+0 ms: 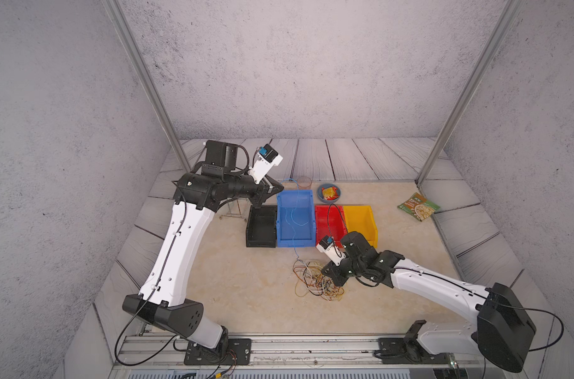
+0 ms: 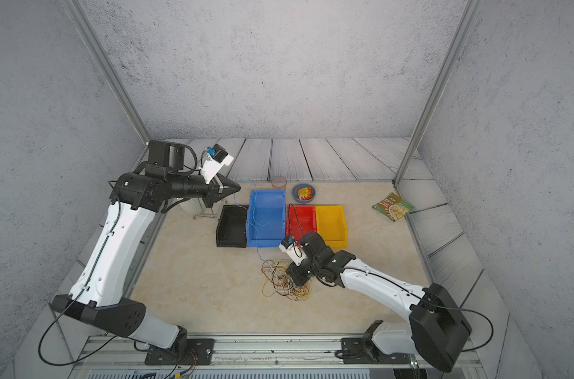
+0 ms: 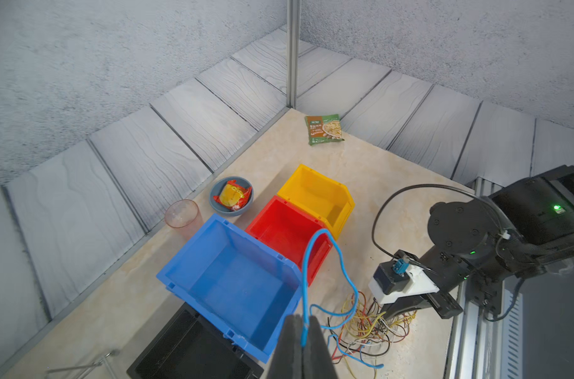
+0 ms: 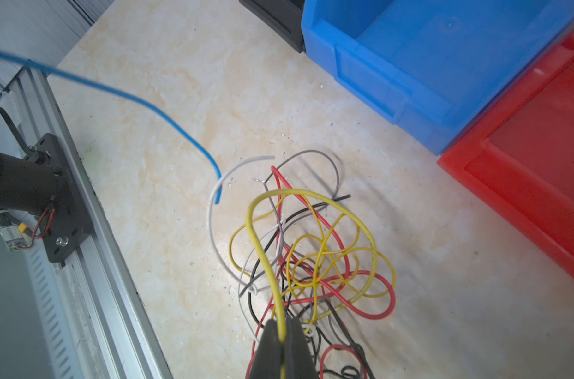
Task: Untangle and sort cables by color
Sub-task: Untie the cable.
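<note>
Two arms, both busy with wires. The left pincer [image 3: 303,319] is clamped tight on a blue cable [image 3: 320,231] and holds it up in the air near the far left corner of the blue bin [image 1: 305,242]. From the grip the strand arcs up into a loop. It then drops across the blue bin and past its front wall to the tabletop [image 1: 239,295]. Its free end sits right by a white strand at the edge of the tangle [image 1: 315,281]. I can't tell if it touches the bin on the way down.

The right pincer [image 4: 283,325] is down low on the pile, squeezed shut around a yellow cable [image 4: 251,218] that bows up into a big loop over the rest. The tangle is a loose heap of yellow, red, black, grey and white strands. It lies on the tabletop just in front of the blue and red bins.

The bins sit in a row, side walls touching: black bin [image 1: 261,226], blue bin, red bin [image 1: 321,226], yellow bin [image 1: 361,220].

Behind them there's a clear cup [image 1: 304,181] and a grey bowl [image 3: 212,200] with a snack packet [image 3: 232,197] in it. A green food packet [image 1: 418,206] lies flat, well off toward the back right corner.
</note>
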`<action>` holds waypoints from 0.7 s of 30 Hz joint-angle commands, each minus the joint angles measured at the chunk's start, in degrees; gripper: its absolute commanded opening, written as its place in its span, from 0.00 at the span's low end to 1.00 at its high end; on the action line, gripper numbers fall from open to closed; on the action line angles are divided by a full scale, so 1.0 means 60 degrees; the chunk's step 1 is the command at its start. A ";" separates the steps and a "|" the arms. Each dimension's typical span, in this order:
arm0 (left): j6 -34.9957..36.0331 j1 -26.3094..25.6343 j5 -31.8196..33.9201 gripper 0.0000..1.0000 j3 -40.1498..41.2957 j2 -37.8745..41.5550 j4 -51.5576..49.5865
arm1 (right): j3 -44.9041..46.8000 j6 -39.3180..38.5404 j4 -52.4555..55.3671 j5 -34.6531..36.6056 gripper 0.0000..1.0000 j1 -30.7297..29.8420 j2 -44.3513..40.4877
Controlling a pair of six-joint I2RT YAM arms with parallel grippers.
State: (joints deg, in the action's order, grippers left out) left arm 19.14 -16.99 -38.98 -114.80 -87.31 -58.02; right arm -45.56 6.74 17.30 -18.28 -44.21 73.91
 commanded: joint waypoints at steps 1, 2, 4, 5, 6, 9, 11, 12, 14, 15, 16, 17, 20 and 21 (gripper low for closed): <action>-0.0445 0.0631 0.0201 0.00 -0.0997 0.0060 -0.0295 | 0.0163 -0.0042 -0.0076 0.0191 0.00 -0.0031 -0.0008; -0.0556 0.0829 0.0044 0.00 -0.1348 0.0024 -0.0375 | 0.0167 -0.0024 -0.0020 0.0316 0.00 -0.0033 0.0142; -0.0679 0.1125 -0.0072 0.00 -0.1977 -0.0050 -0.0535 | 0.0178 -0.0015 -0.0010 0.0365 0.00 -0.0030 0.0337; -0.0708 0.1248 -0.0044 0.00 -0.2401 -0.0090 -0.0669 | 0.0197 -0.0008 -0.0059 0.0379 0.00 -0.0028 0.0399; -0.0721 0.1378 -0.0022 0.00 -0.2798 -0.0147 -0.0802 | 0.0245 0.0004 -0.0094 0.0395 0.00 -0.0035 0.0461; -0.0743 0.1682 0.0072 0.00 -0.3723 -0.0258 -0.1101 | 0.0290 -0.0032 -0.0107 0.0454 0.00 -0.0029 0.0600; -0.0782 0.1766 0.0049 0.00 -0.3990 -0.0290 -0.1164 | 0.0286 -0.0011 -0.0129 0.0447 0.00 -0.0031 0.0638; -0.0822 0.1791 -0.0036 0.00 -0.3985 -0.0288 -0.1156 | 0.0285 0.0000 -0.0137 0.0420 0.00 -0.0032 0.0632; -0.0920 0.1792 -0.0383 0.00 -0.3891 -0.0257 -0.1162 | 0.0291 0.0017 -0.0172 0.0353 0.00 -0.0030 0.0500; -0.0998 0.1788 -0.0656 0.00 -0.3765 -0.0238 -0.1101 | 0.0286 0.0058 -0.0201 0.0352 0.02 -0.0034 0.0365; -0.1069 0.1790 -0.0857 0.00 -0.3602 -0.0202 -0.1022 | 0.0282 0.0091 -0.0230 0.0380 0.04 -0.0030 0.0232; -0.1173 0.1792 -0.1058 0.00 -0.3380 -0.0175 -0.0875 | 0.0236 0.0166 -0.0209 0.0409 0.05 -0.0029 0.0045; -0.1561 0.1785 -0.1483 0.00 -0.2393 -0.0086 -0.0097 | 0.0004 0.0340 -0.0121 0.0484 0.13 -0.0030 -0.0477; -0.1565 0.1790 -0.1790 0.00 -0.1956 -0.0096 0.0264 | -0.0056 0.0372 -0.0139 0.0484 0.16 -0.0029 -0.0640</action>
State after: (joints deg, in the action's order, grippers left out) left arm 12.01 -6.70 -44.62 -130.85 -87.66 -60.75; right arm -44.29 8.03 16.84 -16.08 -44.21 74.39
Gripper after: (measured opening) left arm 0.043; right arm 0.146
